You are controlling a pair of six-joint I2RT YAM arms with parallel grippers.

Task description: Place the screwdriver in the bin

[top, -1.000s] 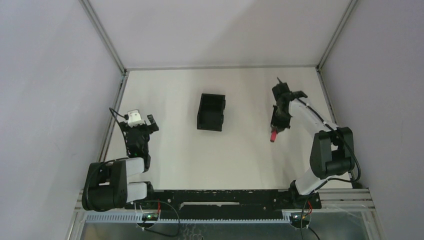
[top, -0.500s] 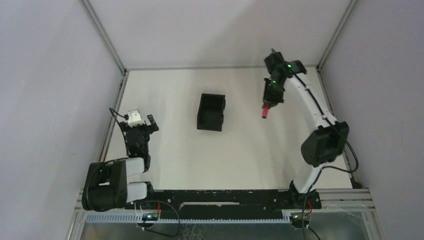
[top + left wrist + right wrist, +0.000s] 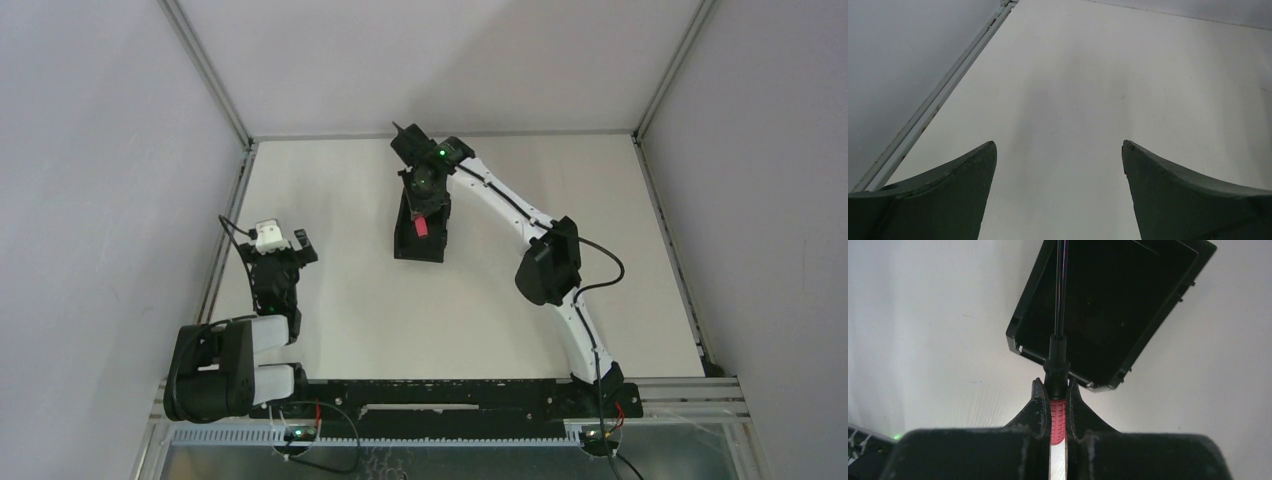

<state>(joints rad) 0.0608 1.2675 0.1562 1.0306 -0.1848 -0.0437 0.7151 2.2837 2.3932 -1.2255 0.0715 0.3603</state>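
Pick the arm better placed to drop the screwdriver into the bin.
Right. The right end effector grips the screwdriver by its red handle over the bin; the left end effector sits open, empty, far from it.

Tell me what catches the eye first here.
The right claw, over the far middle of the table, is shut on the red-handled screwdriver, whose shaft hangs over the open black bin. The left claw sits open near the table's left edge, holding nothing.

Legible text, labels, brands, numbers, signs: none recorded. Nothing was readable in the overhead view or in either of the wrist views.
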